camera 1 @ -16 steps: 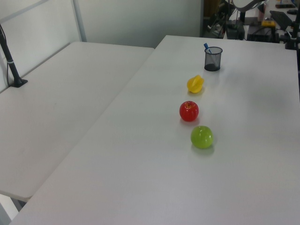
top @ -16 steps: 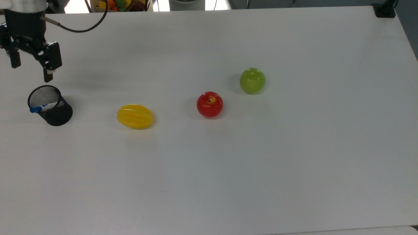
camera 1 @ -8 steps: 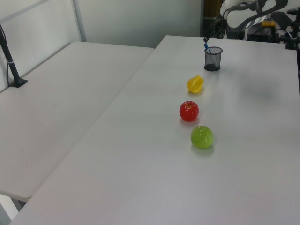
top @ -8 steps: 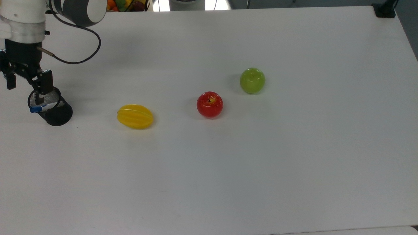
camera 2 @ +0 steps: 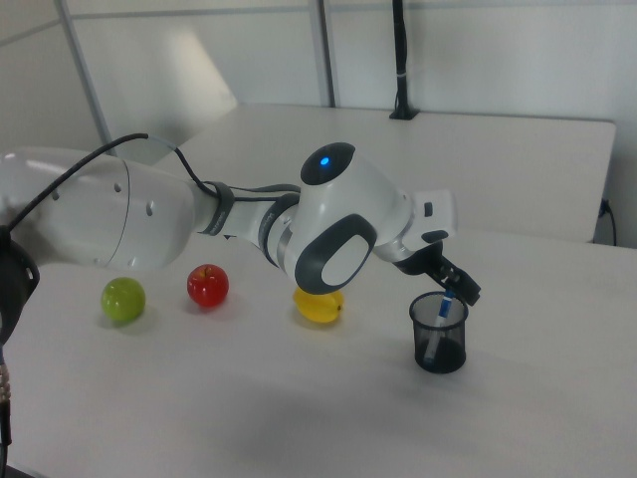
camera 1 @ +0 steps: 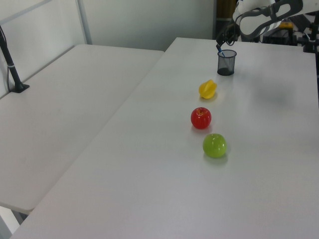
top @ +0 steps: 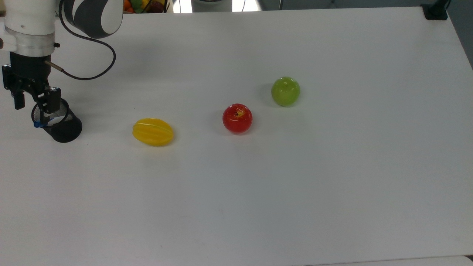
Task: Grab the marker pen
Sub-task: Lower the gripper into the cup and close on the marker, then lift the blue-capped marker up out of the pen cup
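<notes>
Top view: at the far left the tool hangs over the rim of the black mesh cup, its fingers spread — one outside the cup toward the top view's left, the other over the cup's mouth. The marker pen leans inside the cup just below the tool, its blue cap poking over the rim between the two fingers, not pinched. Further from the tool, toward the top view's right, a yellow fruit, a red apple and a green apple lie in a line on the white bench.

The right view shows what the top view hides — the marker's white barrel seen through the mesh, standing tilted, with the tool right at its blue top.

The left view gives the row end-on, green apple nearest, cup farthest.
</notes>
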Controlling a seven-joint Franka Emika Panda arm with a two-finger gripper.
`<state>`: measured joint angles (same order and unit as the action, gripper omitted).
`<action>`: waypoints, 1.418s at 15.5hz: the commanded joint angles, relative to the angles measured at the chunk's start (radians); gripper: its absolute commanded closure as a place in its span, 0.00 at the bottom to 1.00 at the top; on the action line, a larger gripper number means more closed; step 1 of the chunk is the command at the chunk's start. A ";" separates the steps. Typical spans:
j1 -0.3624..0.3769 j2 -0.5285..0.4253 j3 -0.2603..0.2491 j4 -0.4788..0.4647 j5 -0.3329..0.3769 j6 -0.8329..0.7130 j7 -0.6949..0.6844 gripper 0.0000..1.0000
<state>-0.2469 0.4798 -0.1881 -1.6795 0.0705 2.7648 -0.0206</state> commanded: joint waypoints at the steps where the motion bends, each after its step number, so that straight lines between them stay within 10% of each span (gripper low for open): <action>1: 0.008 0.031 -0.005 0.014 0.019 0.058 0.010 0.49; 9: 0.008 0.040 -0.005 0.029 0.017 0.064 0.005 0.82; 22: 0.006 -0.019 -0.007 0.086 0.017 0.064 -0.001 0.90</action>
<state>-0.2467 0.5040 -0.1880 -1.5897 0.0704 2.8176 -0.0186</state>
